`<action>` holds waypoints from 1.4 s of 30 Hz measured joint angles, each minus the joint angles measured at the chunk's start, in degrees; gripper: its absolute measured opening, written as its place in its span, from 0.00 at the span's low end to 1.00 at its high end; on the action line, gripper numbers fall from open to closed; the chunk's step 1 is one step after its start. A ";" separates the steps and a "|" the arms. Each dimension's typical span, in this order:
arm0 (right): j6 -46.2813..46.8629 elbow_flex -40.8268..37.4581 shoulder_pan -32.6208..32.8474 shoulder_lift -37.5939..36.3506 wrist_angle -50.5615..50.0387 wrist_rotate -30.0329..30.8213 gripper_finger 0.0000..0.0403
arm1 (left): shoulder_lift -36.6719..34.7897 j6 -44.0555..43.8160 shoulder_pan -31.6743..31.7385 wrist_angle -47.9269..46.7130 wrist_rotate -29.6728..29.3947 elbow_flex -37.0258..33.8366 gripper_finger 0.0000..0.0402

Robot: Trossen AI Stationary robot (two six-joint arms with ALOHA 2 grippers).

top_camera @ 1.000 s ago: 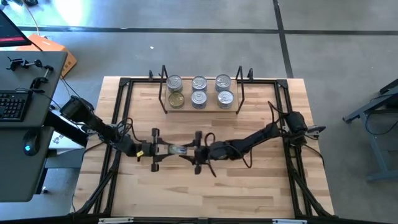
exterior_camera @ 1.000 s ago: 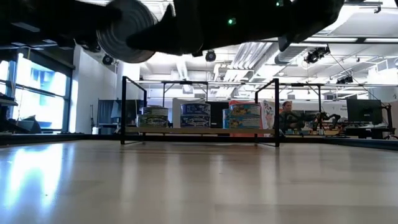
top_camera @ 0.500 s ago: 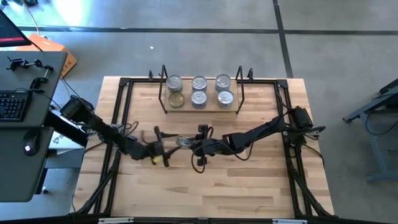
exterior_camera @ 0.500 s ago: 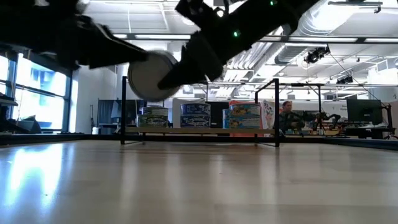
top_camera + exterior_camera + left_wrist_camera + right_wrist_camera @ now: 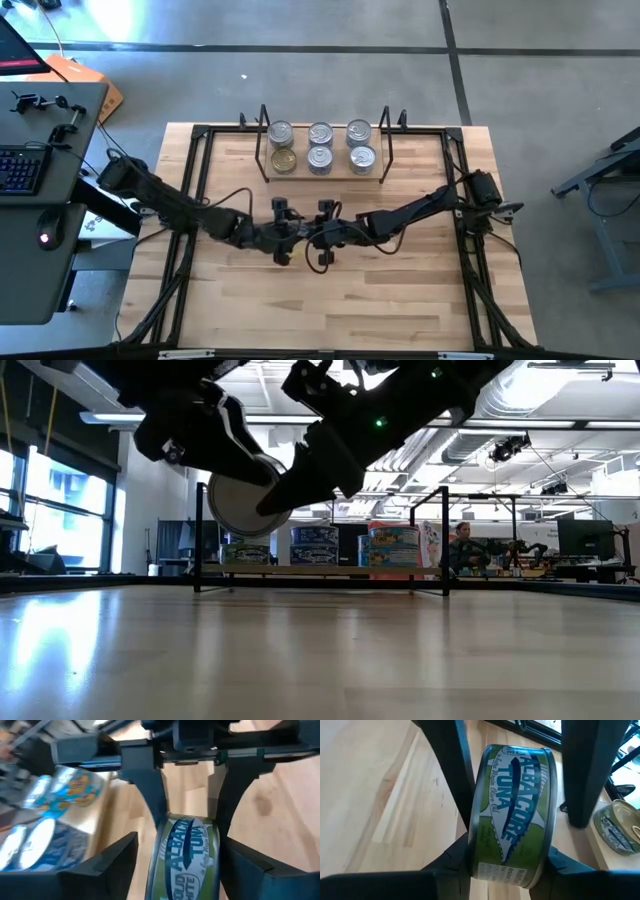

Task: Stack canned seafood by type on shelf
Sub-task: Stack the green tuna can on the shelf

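A green-labelled albacore tuna tin [image 5: 512,810] hangs in the air over the table's middle [image 5: 302,234], standing on edge with a flat silver face toward the low camera [image 5: 235,510]. My right gripper [image 5: 507,865] is shut on it, reaching in from the right [image 5: 312,237]. My left gripper [image 5: 180,870] is open; its fingers stand on either side of the same tin [image 5: 185,855] from the left [image 5: 290,233], and I cannot tell whether they touch it. Several tins, one gold-lidded [image 5: 284,160], stand on the shelf [image 5: 322,177]. My right gripper pinches the tuna tin between its two fingers, one on each flat face, next to the rim [image 5: 476,854]. The fingers come slanting downward from the table's right side. The tin is lifted clear of the table and sits on edge, its label band facing the wrist camera.
The shelf's black upright ends [image 5: 262,140] rise at the far middle of the table. A black rod frame [image 5: 195,180] borders the tabletop. Bare wood [image 5: 330,300] lies on the near half. A desk with a keyboard [image 5: 20,165] stands left of the table.
The tin has come down from high above the table to a lower height, still clear of the wood. My left gripper has moved toward the table's right edge, closing in on the tin and my right gripper, and has tipped on the way.
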 joint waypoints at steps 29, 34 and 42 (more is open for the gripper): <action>27.78 -0.07 4.93 -0.45 -34.44 25.15 0.55 | -0.59 25.72 19.96 -6.18 -11.88 -1.26 0.29; 40.77 -0.07 8.48 -1.09 -49.83 30.21 0.56 | -0.59 30.41 25.12 -4.38 -7.72 -1.52 0.29; 45.32 -0.07 11.26 -1.31 -52.54 34.34 0.56 | -0.31 35.55 31.24 -0.60 -4.90 -1.52 0.29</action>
